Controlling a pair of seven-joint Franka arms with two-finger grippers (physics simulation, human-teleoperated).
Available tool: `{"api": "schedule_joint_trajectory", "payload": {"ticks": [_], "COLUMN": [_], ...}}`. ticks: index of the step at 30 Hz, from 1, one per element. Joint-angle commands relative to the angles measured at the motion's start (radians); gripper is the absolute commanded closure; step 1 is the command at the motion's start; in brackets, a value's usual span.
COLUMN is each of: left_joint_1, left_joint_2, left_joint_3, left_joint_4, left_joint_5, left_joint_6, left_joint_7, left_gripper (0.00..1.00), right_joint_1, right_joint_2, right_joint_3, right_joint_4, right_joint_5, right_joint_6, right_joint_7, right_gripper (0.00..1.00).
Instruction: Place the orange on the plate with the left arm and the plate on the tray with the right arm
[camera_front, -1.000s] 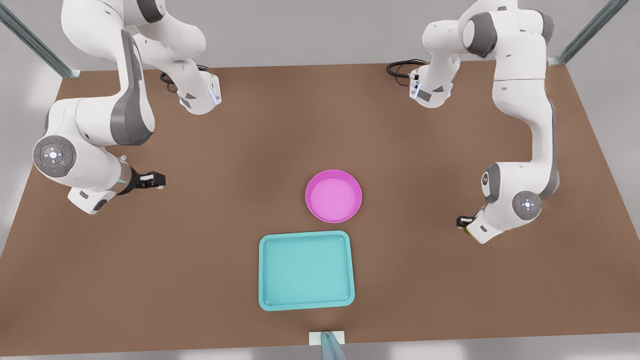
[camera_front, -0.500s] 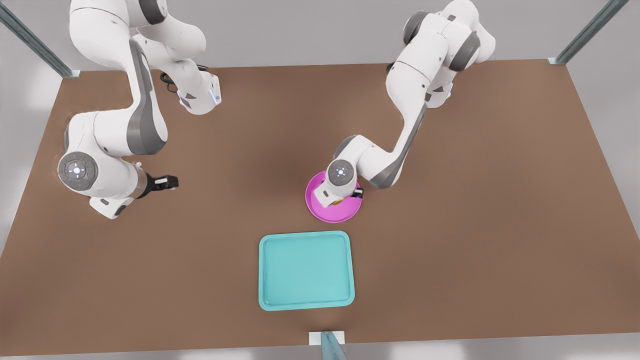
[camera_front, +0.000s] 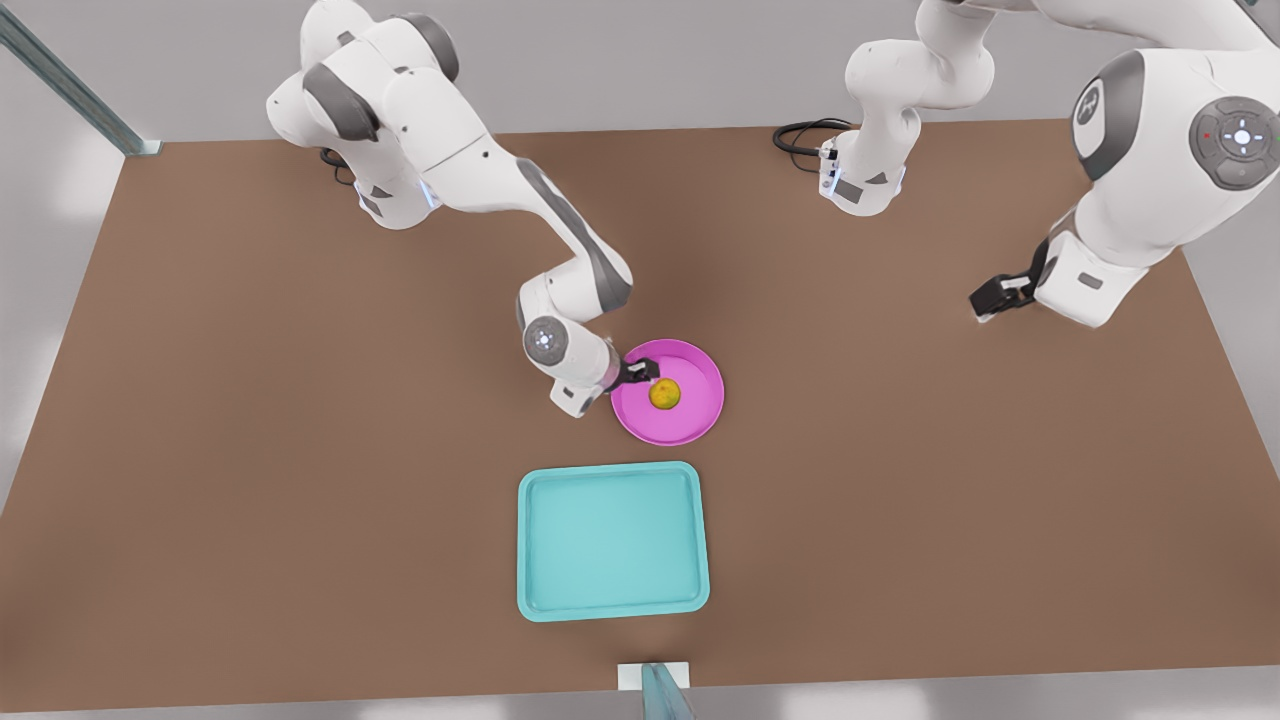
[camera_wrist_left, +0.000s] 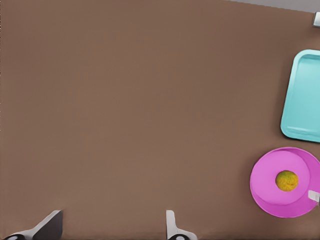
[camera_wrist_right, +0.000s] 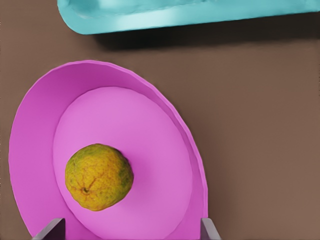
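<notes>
Right gripper (camera_front: 640, 373) reached plate (camera_front: 700, 420); orange (camera_front: 665, 394) released, seemingly.

The orange (camera_front: 665, 394) now lies loose in the middle of the plate (camera_front: 700, 420), out of the left hand that held it at the front view's right a second ago. The left hand (camera_front: 985, 298), over the plate half a second ago, is now away at the front view's right with fingers (camera_wrist_left: 50, 226) spread. The right hand (camera_front: 640, 373) has come from the front view's left to the plate's rim, fingers apart.
</notes>
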Motion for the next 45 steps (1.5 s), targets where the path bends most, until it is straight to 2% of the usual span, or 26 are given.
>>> {"api": "schedule_joint_trajectory", "payload": {"ticks": [1,24,25,26,27,28,31,34,36,45], "left_joint_1": [0.002,-0.001,0.0,0.0,-0.001,0.0,0.0,0.0,0.0,0.0], "left_joint_2": [-0.004,-0.003,-0.003,-0.003,-0.004,-0.004,-0.003,0.0,0.0,-0.003], "left_joint_3": [0.004,0.004,0.004,0.004,0.004,0.003,0.003,0.004,0.004,0.006], "left_joint_4": [0.001,0.01,0.01,0.01,0.01,0.01,0.019,0.022,0.022,0.022], "left_joint_5": [0.008,0.001,0.001,0.001,-0.001,-0.001,-0.002,-0.001,-0.001,-0.001], "left_joint_6": [-0.051,-0.082,-0.082,-0.082,-0.084,-0.084,-0.084,-0.084,-0.084,-0.093], "left_joint_7": [0.166,0.16,0.16,0.161,0.161,0.164,0.164,0.164,0.163,0.164], "left_gripper": [0.0,0.0,0.0,0.0,0.0,0.0,0.0,0.0,0.0,0.0], "right_joint_1": [-0.019,-0.028,-0.03,-0.033,-0.035,-0.036,-0.041,-0.05,-0.051,-0.071], "right_joint_2": [0.007,0.088,0.088,0.087,0.087,0.087,0.088,0.088,0.087,0.027], "right_joint_3": [0.001,0.062,0.063,0.063,0.063,0.065,0.065,0.065,0.065,0.096], "right_joint_4": [0.005,-0.003,-0.003,0.0,0.0,0.0,-0.003,0.0,0.001,0.018], "right_joint_5": [0.032,0.032,0.032,0.032,0.032,0.032,0.034,0.034,0.034,0.048], "right_joint_6": [0.169,0.157,0.151,0.139,0.139,0.133,0.126,0.106,0.106,0.108], "right_joint_7": [0.236,-0.063,-0.065,-0.065,-0.065,-0.065,-0.081,-0.081,-0.103,-0.106], "right_gripper": [0.0,0.0,0.04,0.26,0.42,0.49,0.55,0.71,0.77,0.79]}}
